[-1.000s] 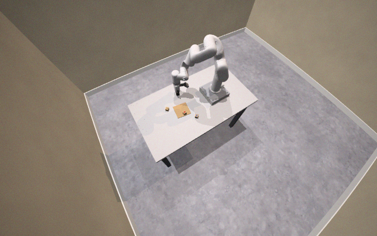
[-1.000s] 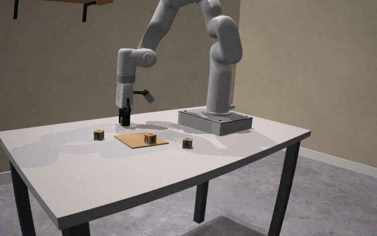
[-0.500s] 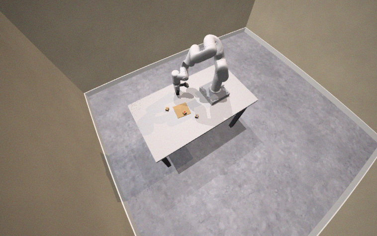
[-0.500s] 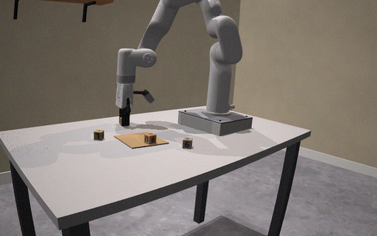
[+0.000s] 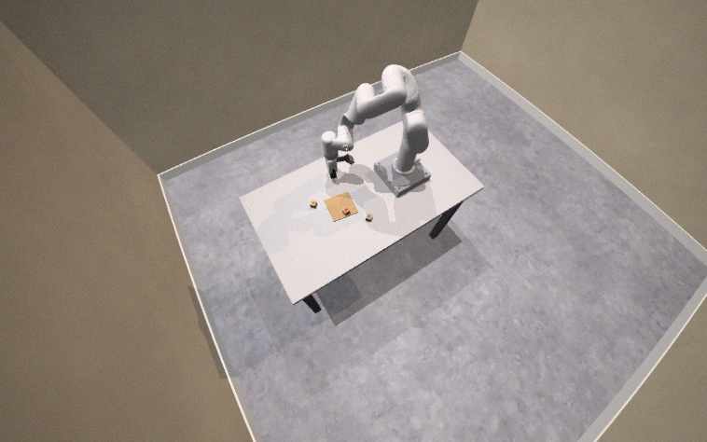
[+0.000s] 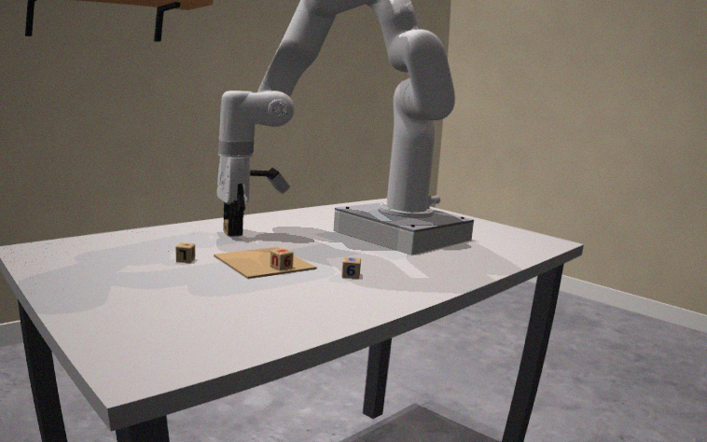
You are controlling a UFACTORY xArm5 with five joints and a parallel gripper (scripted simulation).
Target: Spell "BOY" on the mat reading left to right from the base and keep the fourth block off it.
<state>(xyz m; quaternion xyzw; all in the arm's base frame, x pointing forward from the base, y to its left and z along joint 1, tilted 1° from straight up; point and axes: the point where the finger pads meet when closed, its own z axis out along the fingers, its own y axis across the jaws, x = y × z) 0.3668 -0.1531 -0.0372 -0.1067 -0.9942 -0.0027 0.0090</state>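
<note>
On the surface, from left to right: block with dark marks, off the mat. Then pincer, lowered to the surface behind the mat, clenched on a fourth block, mostly hidden. Then tan mat, carrying red-lettered block near its right edge. Further right, blue-lettered block, off the mat. Top letters too small to read.

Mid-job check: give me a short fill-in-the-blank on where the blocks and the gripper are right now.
1. The number of blocks lying on the mat is ____.
2. The gripper is shut on a ____ down at the table.
3. The block with a blue mark lies ____ the mat.
4. The block with a dark mark and the block with red marks are ____ each other.

Missing words: one; block; off; apart from
</note>
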